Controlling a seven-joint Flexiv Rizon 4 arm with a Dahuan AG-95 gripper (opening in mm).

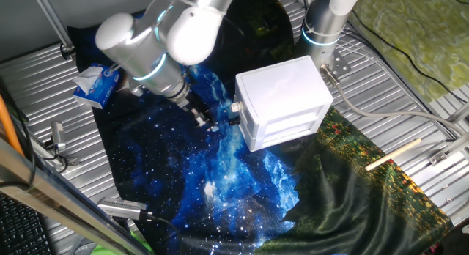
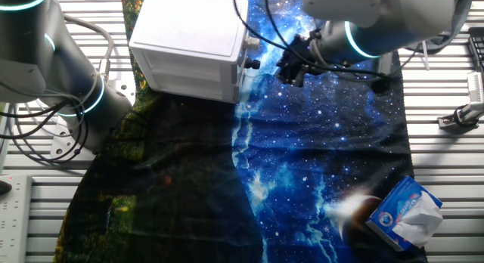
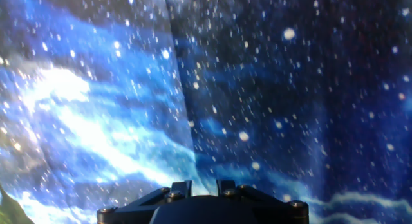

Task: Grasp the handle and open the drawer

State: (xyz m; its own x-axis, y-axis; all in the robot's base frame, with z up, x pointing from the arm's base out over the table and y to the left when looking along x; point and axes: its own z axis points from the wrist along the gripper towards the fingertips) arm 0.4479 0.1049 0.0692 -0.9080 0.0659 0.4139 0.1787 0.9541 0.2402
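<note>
Black two-finger gripper (image 1: 207,122) on the silver-white arm sits low over the blue starry galaxy-print cloth (image 1: 183,182), just left of the handle in one fixed view, apart from it, touching nothing. Fingers look close together, only a narrow gap, nothing held; exact opening hard to tell. In the other fixed view the gripper (image 2: 291,72) is right of the knobs, a small gap between. Hand view shows only the black finger bases (image 3: 203,188) at the bottom edge and cloth (image 3: 206,89) beyond; no drawer in that frame.

Handle (image 1: 236,107): two small knobs side by side, one whitish-grey, one black, sticking out of the left-facing front of the white plastic box cabinet (image 1: 286,86). Same knobs (image 2: 249,64) in the other fixed view, on the right-hand face of the cabinet (image 2: 189,36). Drawer (image 1: 248,119) front sits flush with the shell, closed.

Blue-and-white tissue packet (image 1: 95,85) at far left on the ribbed metal table (image 1: 44,86); seen also (image 2: 404,214) near right in the other fixed view, its printing too blurred to read. Thin pale wooden stick (image 1: 393,154) lies at right.
</note>
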